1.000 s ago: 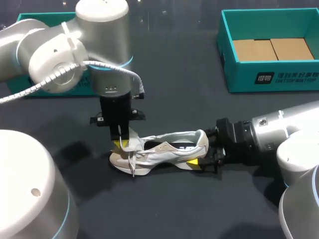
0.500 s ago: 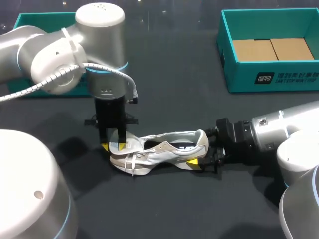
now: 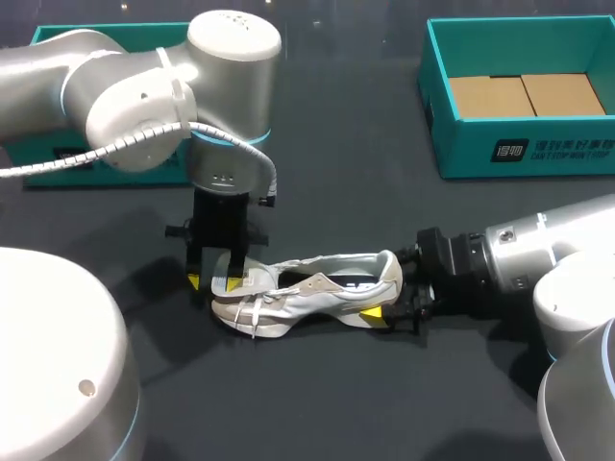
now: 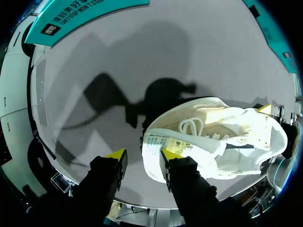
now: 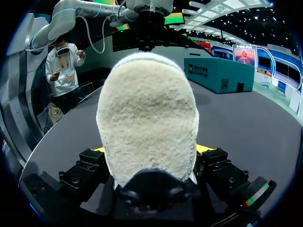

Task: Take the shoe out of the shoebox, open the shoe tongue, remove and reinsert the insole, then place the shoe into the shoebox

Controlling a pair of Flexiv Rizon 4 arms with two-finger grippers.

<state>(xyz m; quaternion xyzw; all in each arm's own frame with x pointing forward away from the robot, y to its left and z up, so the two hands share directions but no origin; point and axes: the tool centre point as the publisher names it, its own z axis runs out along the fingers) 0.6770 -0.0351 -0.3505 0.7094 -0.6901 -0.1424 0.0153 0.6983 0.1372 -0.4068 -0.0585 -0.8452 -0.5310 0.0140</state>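
Dark tabletop runs under both my arms, and the white shoe lies on its sole near the middle of it. It is out of the teal shoebox, which stands well apart at the far right with brown cardboard on its floor. A second teal box sits at the far left, partly hidden behind my left arm.

My left gripper points straight down at the toe end of the shoe, its fingers parted and closed on nothing. In my left wrist view the gap of that gripper shows mostly bare table, and the shoe's tongue, with its printed label, lies against the inner side of one yellow tip. The laces are just beyond it.

My right gripper comes in low from the right and clamps the heel from both sides. In my right wrist view the fuzzy heel fills the space between those fingers
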